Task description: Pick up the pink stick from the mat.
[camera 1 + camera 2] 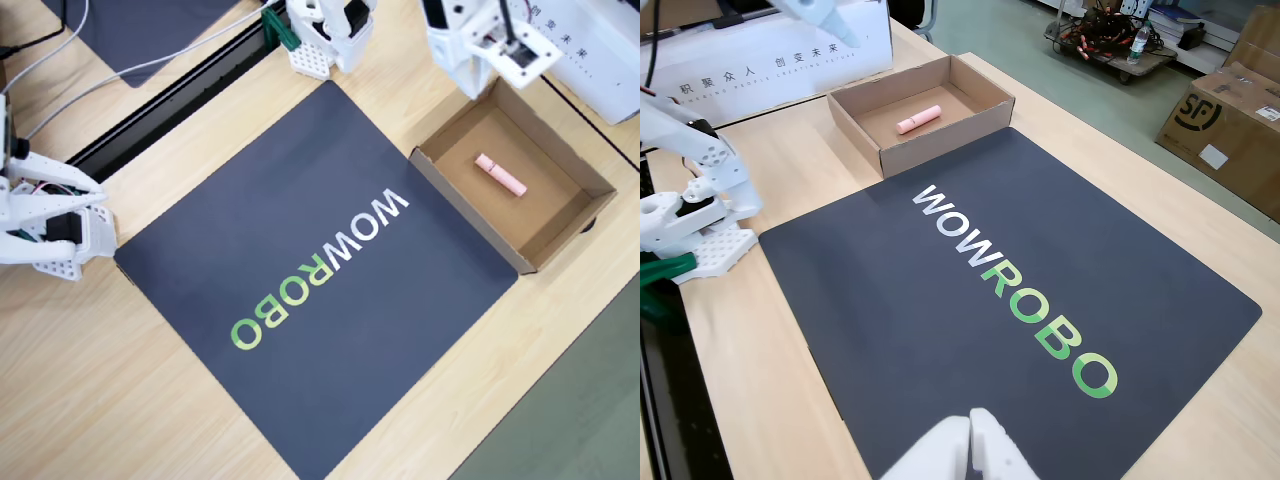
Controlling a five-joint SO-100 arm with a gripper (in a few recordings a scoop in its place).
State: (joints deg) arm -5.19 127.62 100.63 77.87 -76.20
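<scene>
Inside a shallow cardboard box (440,165) that sits against one corner of the mat (300,230), the pink stick (500,174) lies flat on the box floor, apart from all four walls (so it is off the mat already, whatever the task says). The mat's printed face is bare. Above the box's far edge in the overhead view hangs the white gripper (470,70); its jaws are closed, with nothing between them. To pick the stick well, I judge the arm should descend between the walls, turn its jaws across the stick's length, and close at its middle.
</scene>
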